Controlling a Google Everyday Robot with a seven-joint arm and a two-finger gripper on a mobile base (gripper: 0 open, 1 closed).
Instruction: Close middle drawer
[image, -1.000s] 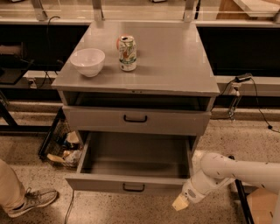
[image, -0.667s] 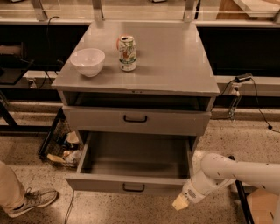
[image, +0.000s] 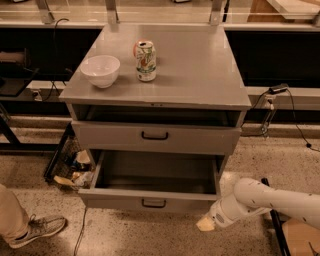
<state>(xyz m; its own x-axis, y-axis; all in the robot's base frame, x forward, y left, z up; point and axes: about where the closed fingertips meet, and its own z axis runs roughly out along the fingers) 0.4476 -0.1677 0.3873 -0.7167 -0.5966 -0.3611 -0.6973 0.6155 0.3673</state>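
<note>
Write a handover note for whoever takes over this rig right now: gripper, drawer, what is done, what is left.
Gripper: low down, just right of the middle drawer's front corner, apparently not touching it.
Middle drawer: pulled well out, its tray looks empty, and its black handle faces the camera.
Done: drawer pushed a little way in.
Left: bring the gripper onto the drawer front and push it fully in.

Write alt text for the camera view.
The middle drawer of a grey cabinet stands pulled far out, with the robot's gripper low beside its front right corner, near the floor. On top sit a white bowl and a drink can; a person's shoe shows bottom left.
</note>
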